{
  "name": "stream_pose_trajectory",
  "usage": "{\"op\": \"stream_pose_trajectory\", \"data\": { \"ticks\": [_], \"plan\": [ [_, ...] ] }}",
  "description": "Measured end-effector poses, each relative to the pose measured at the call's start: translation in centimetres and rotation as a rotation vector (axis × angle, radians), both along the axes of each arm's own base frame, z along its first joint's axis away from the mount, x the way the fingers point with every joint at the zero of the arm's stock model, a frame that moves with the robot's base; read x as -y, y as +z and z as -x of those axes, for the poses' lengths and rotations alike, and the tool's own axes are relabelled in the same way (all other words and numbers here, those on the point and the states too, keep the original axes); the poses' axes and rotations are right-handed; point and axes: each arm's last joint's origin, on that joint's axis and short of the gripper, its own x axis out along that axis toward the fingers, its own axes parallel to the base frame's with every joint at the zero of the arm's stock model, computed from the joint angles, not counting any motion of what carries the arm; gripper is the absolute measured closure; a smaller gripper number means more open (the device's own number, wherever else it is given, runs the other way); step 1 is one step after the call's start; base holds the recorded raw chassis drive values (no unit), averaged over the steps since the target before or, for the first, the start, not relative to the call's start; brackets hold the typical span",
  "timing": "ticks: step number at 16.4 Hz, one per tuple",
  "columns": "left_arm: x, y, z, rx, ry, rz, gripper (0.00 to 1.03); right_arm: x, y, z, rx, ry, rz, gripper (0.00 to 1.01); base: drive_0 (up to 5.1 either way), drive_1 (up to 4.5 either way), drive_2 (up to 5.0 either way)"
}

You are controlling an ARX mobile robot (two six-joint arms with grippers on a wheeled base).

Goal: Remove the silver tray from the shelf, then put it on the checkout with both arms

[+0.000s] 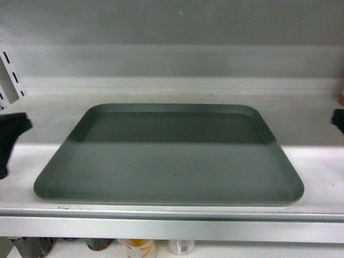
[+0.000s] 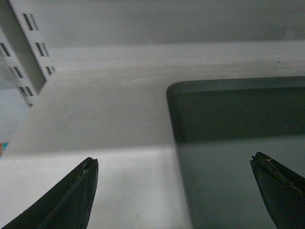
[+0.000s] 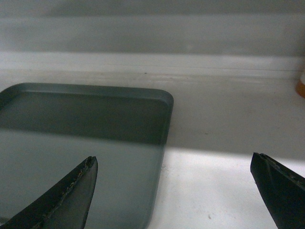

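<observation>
The silver tray (image 1: 169,166) lies flat on the white shelf (image 1: 314,140), its front rim close to the shelf's pale front edge. My left gripper (image 2: 174,160) is open, and the tray's left rim (image 2: 177,157) runs between its black fingers. At the other side my right gripper (image 3: 174,157) is open as well, straddling the tray's right rim (image 3: 162,157). In the head view only a black part of the left gripper (image 1: 12,131) and of the right gripper (image 1: 337,119) shows at the frame's sides. Neither gripper holds anything. The checkout is out of view.
A slotted white upright (image 1: 11,70) stands at the shelf's back left, and a white back panel (image 1: 172,59) closes the shelf behind the tray. An orange item (image 3: 301,88) sits at the far right. Bottles and cans (image 1: 140,248) stand on the shelf below.
</observation>
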Motion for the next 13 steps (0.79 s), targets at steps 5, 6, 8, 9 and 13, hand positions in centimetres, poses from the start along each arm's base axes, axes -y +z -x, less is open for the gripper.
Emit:
{"op": "stream_pose_trajectory", "data": {
  "ticks": [5, 6, 8, 9, 13],
  "plan": [
    [2.2, -4.2, -8.5, -0.208, -0.095, -0.015, 0.05, -2.4, -4.3, -9.5, -0.224, -0.053, 0.100, 0.03, 0.0, 0.00, 0.0],
    [2.3, -4.4, -9.3, -0.251, -0.095, -0.017, 0.05, -2.7, -4.3, -10.4, -0.274, -0.064, 0.114, 0.03, 0.0, 0.00, 0.0],
    [2.3, -4.8, -9.4, -0.292, -0.091, -0.017, 0.05, -2.9, -4.6, -10.8, -0.333, -0.081, 0.124, 0.03, 0.0, 0.00, 0.0],
    [2.3, -5.0, -9.4, -0.306, -0.087, -0.016, 0.05, -2.9, -4.8, -10.9, -0.352, -0.086, 0.125, 0.03, 0.0, 0.00, 0.0],
    [2.2, -5.2, -9.6, -0.331, -0.075, -0.009, 0.05, -3.2, -5.0, -11.2, -0.420, -0.099, 0.106, 0.03, 0.0, 0.00, 0.0]
  ]
}}
